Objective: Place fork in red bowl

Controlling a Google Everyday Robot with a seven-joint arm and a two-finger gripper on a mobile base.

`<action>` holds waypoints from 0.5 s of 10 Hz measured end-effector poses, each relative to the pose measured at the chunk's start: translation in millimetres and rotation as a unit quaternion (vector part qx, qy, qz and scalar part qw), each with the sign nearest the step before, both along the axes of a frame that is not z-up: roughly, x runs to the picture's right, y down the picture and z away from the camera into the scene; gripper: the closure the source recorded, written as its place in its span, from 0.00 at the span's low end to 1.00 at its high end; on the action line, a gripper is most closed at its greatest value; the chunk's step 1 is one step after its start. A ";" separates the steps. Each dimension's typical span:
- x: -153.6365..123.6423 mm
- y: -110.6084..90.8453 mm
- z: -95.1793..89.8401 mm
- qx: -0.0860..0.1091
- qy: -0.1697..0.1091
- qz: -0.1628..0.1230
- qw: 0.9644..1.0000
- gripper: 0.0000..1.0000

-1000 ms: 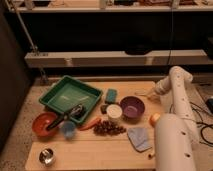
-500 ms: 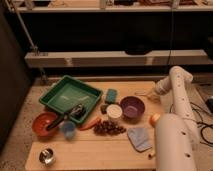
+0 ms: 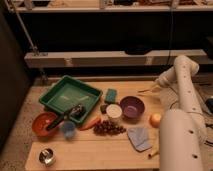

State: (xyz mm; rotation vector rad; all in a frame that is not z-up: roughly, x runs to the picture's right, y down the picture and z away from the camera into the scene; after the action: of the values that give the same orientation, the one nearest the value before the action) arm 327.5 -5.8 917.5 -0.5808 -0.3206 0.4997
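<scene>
Honestly, the hand has risen over the last second. The arm (image 3: pixel 181 75) is still bent on the right side, and everything on the counter (image 3: pixel 90 150) is exactly where it was.

The hand (image 3: pixel 154 86) is at the back right of the counter, pointing left, with its fingers closed down tight. The fork (image 3: pixel 143 91) is the thin pale sliver right at the tip of the hand. It looks pinched in there.

The red bowl (image 3: pixel 39 128) is way over at the front left, well apart from the fork. The purple bowl (image 3: pixel 132 107) and the green tray (image 3: pixel 70 95) sit in between. A black-handled tool (image 3: pixel 62 119) also leans across the red bowl's rim, so there's less room to drop something in.

My read is that the task is under way and the whole trip across the counter is still left to do. The fork isn't in the bowl yet.
</scene>
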 end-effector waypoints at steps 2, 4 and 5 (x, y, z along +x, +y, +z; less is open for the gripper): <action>2.3 -26.1 -32.3 0.001 0.001 0.002 1.000 0.94; 0.4 -41.0 -48.6 0.002 0.000 0.001 1.000 0.94; 0.3 -42.0 -50.8 0.002 -0.001 -0.002 1.000 0.94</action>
State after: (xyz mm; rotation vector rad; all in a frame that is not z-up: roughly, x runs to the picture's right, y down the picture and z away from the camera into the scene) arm 327.9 -47.8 866.6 -0.5783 -0.3219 0.4957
